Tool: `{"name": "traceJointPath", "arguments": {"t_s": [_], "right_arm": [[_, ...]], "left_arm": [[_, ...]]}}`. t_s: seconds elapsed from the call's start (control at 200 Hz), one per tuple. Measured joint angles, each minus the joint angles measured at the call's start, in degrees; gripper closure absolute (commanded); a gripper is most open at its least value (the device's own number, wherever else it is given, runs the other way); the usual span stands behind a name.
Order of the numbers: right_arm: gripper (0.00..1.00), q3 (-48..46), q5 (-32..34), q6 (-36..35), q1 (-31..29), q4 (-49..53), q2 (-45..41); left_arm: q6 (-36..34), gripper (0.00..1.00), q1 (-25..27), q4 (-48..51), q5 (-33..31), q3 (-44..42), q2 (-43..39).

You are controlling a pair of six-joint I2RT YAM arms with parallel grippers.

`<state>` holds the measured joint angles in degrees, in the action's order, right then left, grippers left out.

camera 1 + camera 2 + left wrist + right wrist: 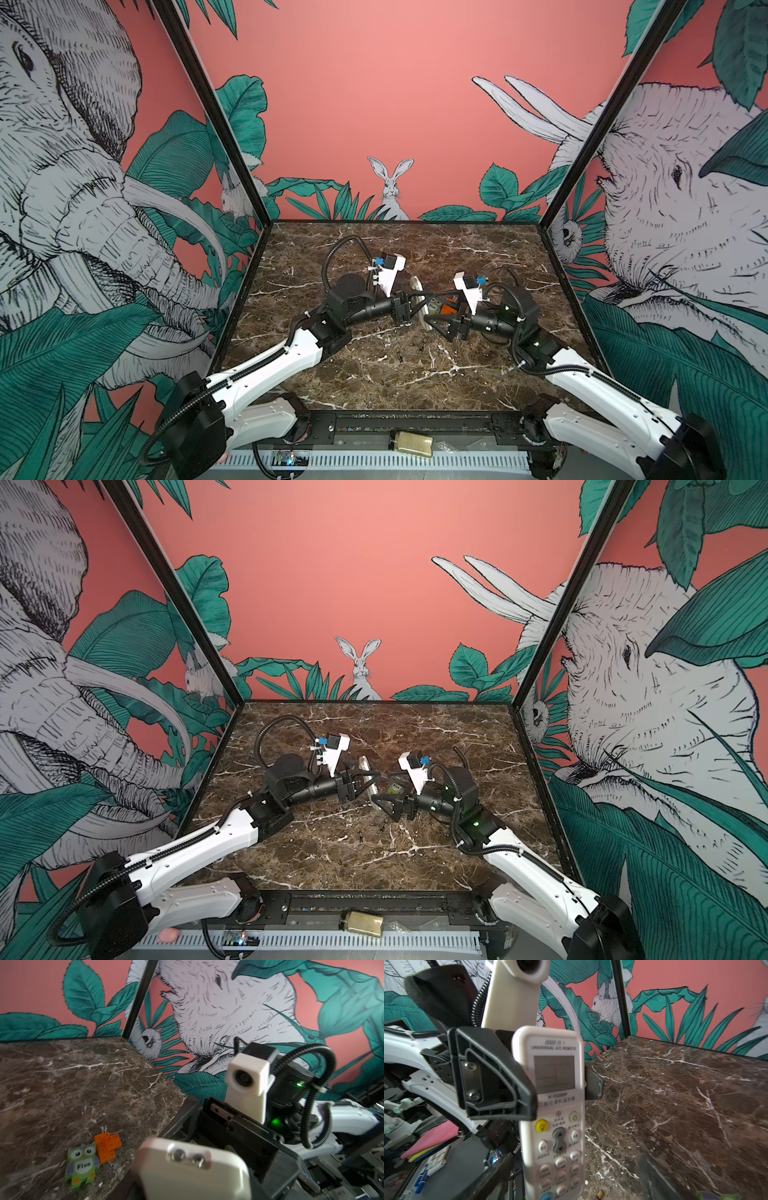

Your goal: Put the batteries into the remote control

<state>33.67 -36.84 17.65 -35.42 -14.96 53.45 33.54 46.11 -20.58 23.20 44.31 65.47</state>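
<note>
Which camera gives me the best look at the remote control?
Right wrist view: the remote control faces it, display and buttons clear. Left wrist shows only its top end; both top views, a thin sliver.

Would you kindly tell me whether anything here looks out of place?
Yes: a green owl toy and an orange brick sit on the marble table, unrelated to the job, and a jar lies on its side beyond the table's front edge.
</note>
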Motion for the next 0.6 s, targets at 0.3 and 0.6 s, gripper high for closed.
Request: {"name": "traceJointPath", "arguments": {"t_s": [0.3, 0.6], "right_arm": [[0.13, 2.1, 5.6, -6.4, -4.5, 7.2, 0.5], [0.25, 8.1, 15.2, -11.8, -11.3, 11.5, 7.4]], "left_arm": [[7.5, 1.0, 0.0, 6.1, -11.8, 0.1, 0.8], [11.4, 1.0, 0.0, 8.7, -17.2, -0.7, -0.3]]}}
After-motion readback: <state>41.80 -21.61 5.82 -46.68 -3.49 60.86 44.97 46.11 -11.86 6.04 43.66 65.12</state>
